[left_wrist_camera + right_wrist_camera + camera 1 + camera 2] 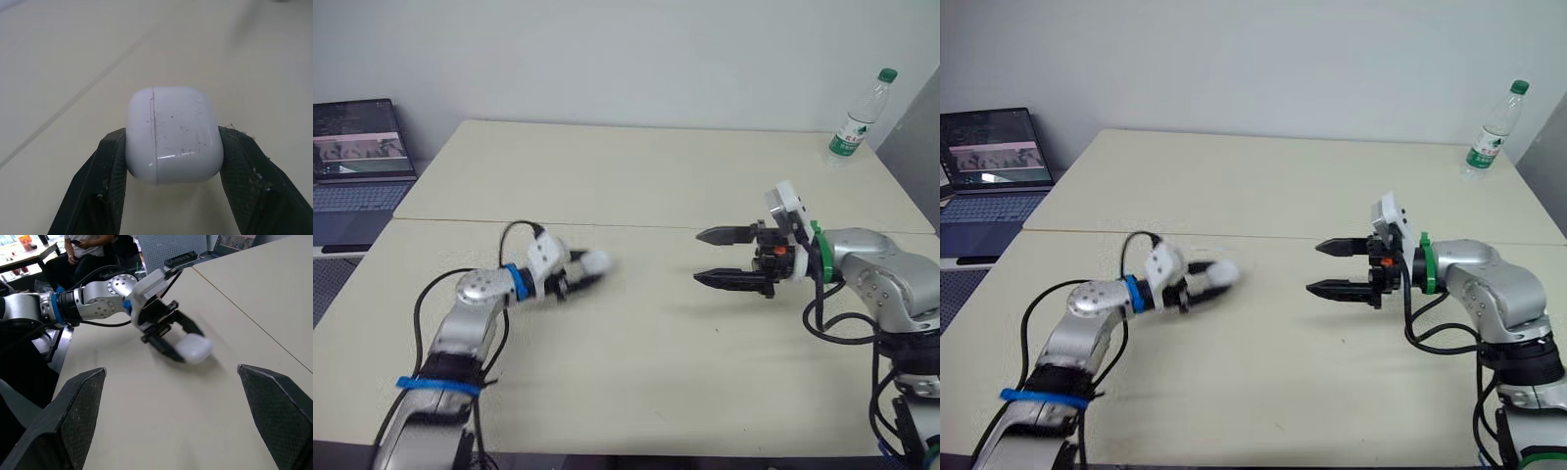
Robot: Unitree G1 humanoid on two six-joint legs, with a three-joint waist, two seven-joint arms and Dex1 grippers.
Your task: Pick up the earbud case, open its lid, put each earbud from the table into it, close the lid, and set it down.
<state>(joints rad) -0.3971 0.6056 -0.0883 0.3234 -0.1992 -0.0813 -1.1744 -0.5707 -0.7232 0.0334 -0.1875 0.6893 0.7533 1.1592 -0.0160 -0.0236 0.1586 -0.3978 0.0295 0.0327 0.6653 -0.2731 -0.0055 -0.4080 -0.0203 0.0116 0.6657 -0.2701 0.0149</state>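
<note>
Though clamped by the left gripper over the near-left table, the earbud case is judged light, hard, slippery, best gripped clear of its lid seam; the right gripper is spread wide.

Earbud case blurred, laptop cut off

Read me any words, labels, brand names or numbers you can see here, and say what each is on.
Nothing here can be read.
On the water bottle, the green label's print is too small.
On the laptop, the screen is too blurred.
On the earbud case, no marking, only specks.
</note>
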